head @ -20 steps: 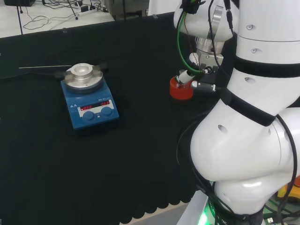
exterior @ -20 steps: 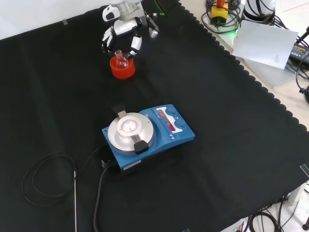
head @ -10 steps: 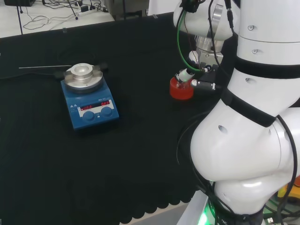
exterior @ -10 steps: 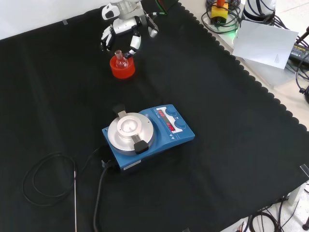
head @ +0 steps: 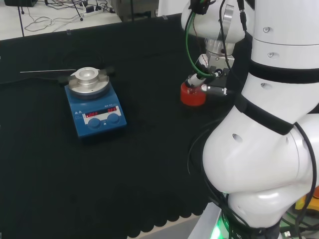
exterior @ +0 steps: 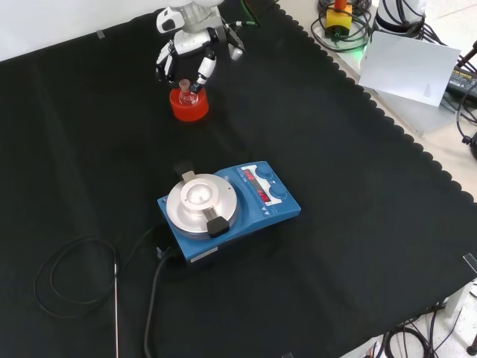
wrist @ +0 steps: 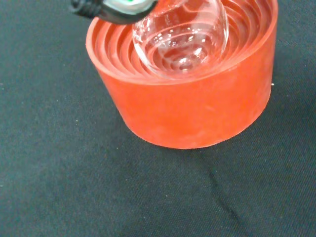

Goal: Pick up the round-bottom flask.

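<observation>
Black-tipped white fingers [exterior: 203,69] of the hand [exterior: 191,46] curl down on either side of the round-bottom flask [exterior: 185,92], seemingly pinching its short neck, though the front view is too distant to be sure of contact. The flask is clear glass, its bulb [wrist: 180,34] seated in the red ribbed stand [wrist: 192,94], upright. The stand rests on the black cloth of the table [exterior: 358,149], well apart from the blue stirrer plate [exterior: 223,209] nearer the front camera.
</observation>
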